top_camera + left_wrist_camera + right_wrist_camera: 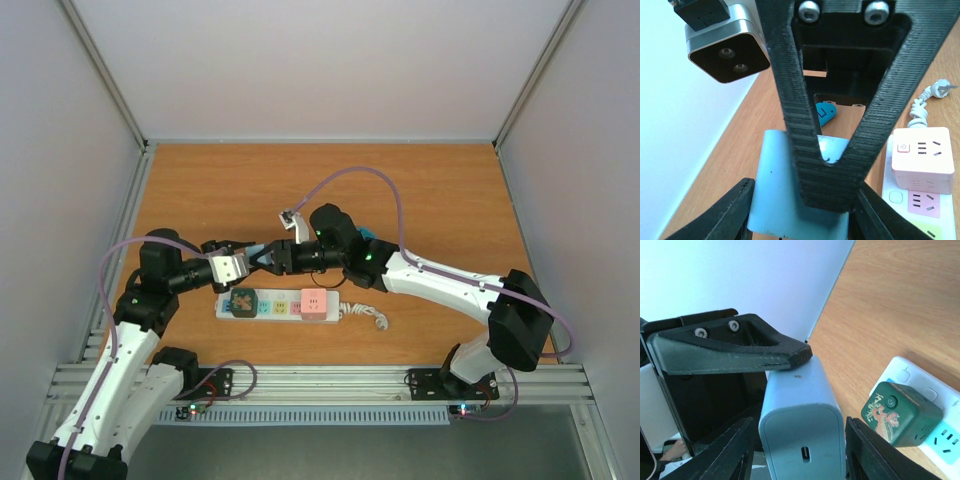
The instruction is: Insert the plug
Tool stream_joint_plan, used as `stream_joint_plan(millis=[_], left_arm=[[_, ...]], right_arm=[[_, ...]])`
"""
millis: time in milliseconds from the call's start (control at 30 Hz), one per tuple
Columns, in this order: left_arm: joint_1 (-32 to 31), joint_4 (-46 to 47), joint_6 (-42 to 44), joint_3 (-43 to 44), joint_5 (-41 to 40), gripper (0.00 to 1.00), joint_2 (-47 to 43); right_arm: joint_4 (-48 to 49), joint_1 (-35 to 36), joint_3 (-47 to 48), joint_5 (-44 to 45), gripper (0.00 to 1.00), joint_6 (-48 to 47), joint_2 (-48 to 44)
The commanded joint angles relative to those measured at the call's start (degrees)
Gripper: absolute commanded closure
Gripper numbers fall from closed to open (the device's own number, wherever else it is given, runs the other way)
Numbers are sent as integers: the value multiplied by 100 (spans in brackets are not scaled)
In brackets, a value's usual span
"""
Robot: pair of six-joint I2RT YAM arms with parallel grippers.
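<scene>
Tabletop (200, 190): left gripper (802, 212) meets right gripper (801, 445) at plug (795, 390).

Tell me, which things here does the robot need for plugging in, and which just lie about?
In the job: light blue plastic charger block, held aloft; long white plastic power strip with free sockets.
Just there: dark green cube adapter and pink cube adapter, both already on the strip; small bright blue rounded object beyond the strip.

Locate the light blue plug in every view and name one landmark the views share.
Top external: plug just left of centre, above the power strip.
Left wrist: plug bottom centre.
Right wrist: plug bottom centre.
Shared landmark: the power strip, right edge and lower right in the wrist views.
</scene>
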Motion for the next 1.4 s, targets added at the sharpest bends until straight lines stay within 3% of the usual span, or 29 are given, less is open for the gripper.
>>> stream_joint_plan(millis=[0,67,133,200,233,267,300,333,367,533,633,867,1167,1367], left_arm=[[38,249,-268,72,146,72,-25],[37,207,-293,62,209,71,-26],[39,139,-306,57,275,71,-10],[37,42,-353,87,314,68,21],[37,-23,-394,117,305,61,49],[37,-147,-428,175,275,46,91],[37,-356,-409,248,224,23,173],[37,-608,-357,341,152,6,281],[37,-981,-223,514,65,1,423],[52,-2743,956,1052,-719,0,1600],[222,-3085,1281,1021,-917,0,2055],[1304,-3585,1978,989,-575,0,2234],[1963,-3704,2311,904,-489,0,2655],[2191,-3731,2466,958,-346,0,2896]], right_arm=[[364,7,110,47,50,219,105],[454,10,116,-34,51,251,184],[584,15,107,-69,58,270,247],[658,10,107,-174,76,268,288],[624,12,121,-175,88,241,294],[509,8,161,-116,97,189,279],[341,6,191,-43,98,106,249],[141,6,233,35,99,2,221],[-193,6,314,129,99,-204,187],[-2269,6,969,1014,99,-1506,289],[-3038,65,1311,1346,99,-2518,497],[-3933,445,1698,2081,99,-4582,784],[-5065,883,2687,3126,99,-5820,1649],[-5618,994,3213,3598,99,-6169,2433]])
